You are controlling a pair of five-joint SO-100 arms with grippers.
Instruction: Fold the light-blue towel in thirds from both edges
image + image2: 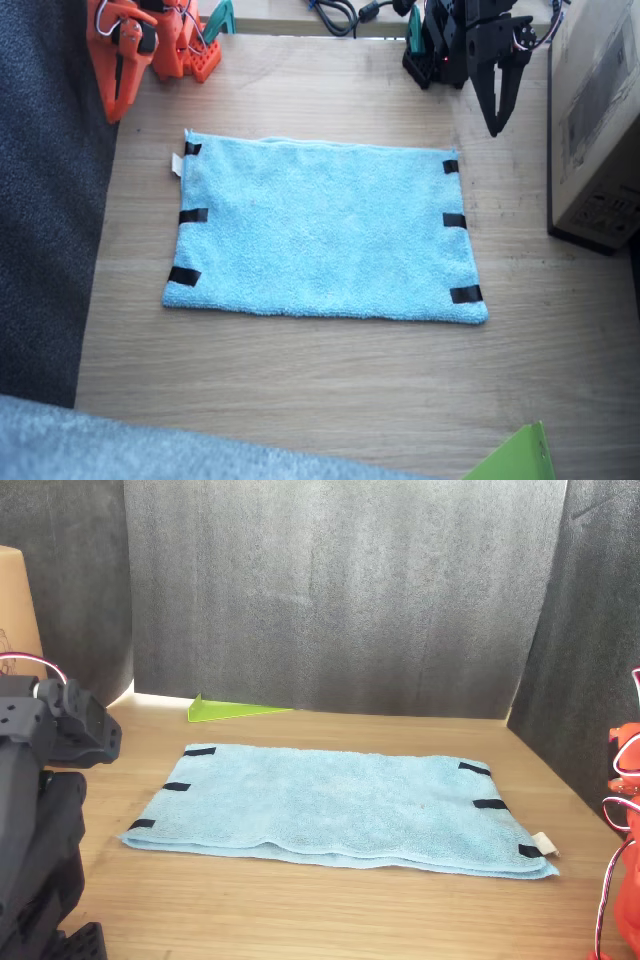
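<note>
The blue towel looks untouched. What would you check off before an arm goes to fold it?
1. Light-blue towel lies flat, doubled over: ok.
2. Black tape strips visible on both short sides: ok.
3. Nothing lying on the towel: ok.
4. Left gripper clear of the cloth, hanging beyond its far corner: ok.
5. Left jaws open enough to pinch: cannot tell.
6. Right gripper off the towel, holding nothing: ok.
</note>
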